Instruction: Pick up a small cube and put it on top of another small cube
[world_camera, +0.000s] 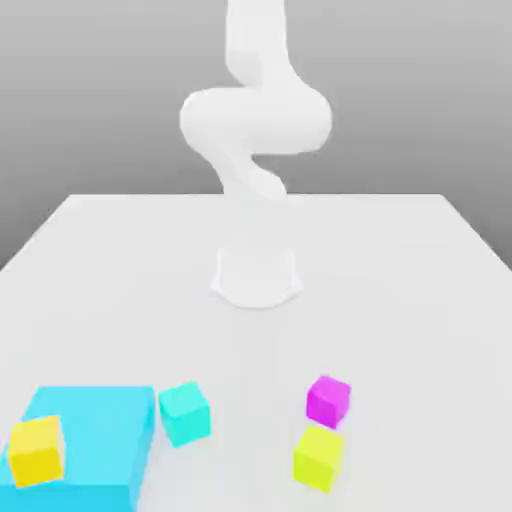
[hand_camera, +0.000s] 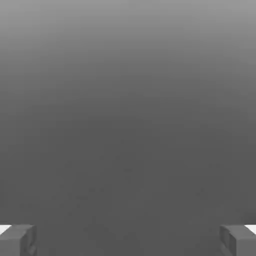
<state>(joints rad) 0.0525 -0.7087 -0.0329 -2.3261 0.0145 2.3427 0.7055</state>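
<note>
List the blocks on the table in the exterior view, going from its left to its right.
Golden-yellow cube on top of the big cyan block → small teal cube → then the magenta cube and lime cube, which overlap in left-right position.

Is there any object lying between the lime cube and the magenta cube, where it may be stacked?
Nothing visible does. The lime cube sits just in front of the magenta cube on the white table, with only bare surface between them. The teal cube stands well aside toward the exterior view's left.
</note>
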